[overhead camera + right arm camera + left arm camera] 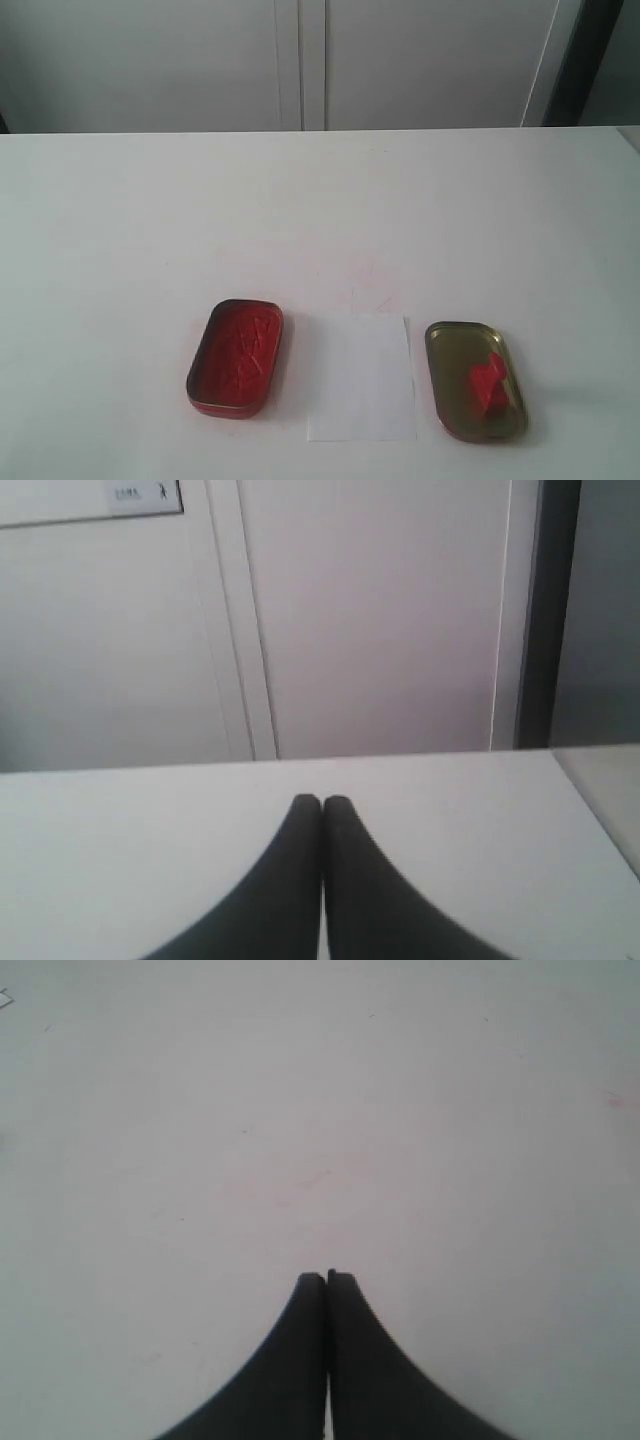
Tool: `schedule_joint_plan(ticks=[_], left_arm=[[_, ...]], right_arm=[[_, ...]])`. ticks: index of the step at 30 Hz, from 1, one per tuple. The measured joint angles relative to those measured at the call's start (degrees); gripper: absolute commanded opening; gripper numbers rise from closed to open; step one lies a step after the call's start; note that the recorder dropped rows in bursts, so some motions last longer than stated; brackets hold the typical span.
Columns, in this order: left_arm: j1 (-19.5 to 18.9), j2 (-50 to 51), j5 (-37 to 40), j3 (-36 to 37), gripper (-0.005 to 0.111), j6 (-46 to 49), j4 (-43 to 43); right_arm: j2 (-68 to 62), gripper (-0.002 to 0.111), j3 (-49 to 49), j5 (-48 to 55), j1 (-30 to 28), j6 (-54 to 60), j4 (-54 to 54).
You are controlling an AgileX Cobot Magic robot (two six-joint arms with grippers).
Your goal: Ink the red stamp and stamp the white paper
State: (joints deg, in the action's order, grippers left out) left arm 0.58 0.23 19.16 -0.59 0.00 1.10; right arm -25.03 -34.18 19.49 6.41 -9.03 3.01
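The red stamp lies inside a brass-coloured open tin at the front right of the exterior view. A small white paper lies flat between that tin and the red ink-pad tin on its left. No arm or gripper shows in the exterior view. In the left wrist view my left gripper is shut, empty, over bare white tabletop. In the right wrist view my right gripper is shut on nothing, above the table and facing the far wall. None of the task's things appears in either wrist view.
The white table runs back to pale cabinet doors. Faint red smudges mark the top just behind the paper. A dark upright strip stands at the wall's far side, near the table's corner.
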Motion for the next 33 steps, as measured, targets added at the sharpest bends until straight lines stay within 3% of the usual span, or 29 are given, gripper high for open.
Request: schedule_joint_plan(ticks=[12,25,33], left_arm=[[0.00,0.00,0.00,0.00,0.000,0.00,0.00],[0.00,0.00,0.00,0.00,0.000,0.00,0.00],[0.00,0.00,0.00,0.00,0.000,0.00,0.00]], right_arm=[[-16.76,0.000,-6.85,20.90,0.00,-0.31,-1.64],[-24.08,0.000,-6.85,24.88,0.00,0.62,-3.01],[-29.79,0.000,-9.89,35.24,0.00,3.90,-3.31]])
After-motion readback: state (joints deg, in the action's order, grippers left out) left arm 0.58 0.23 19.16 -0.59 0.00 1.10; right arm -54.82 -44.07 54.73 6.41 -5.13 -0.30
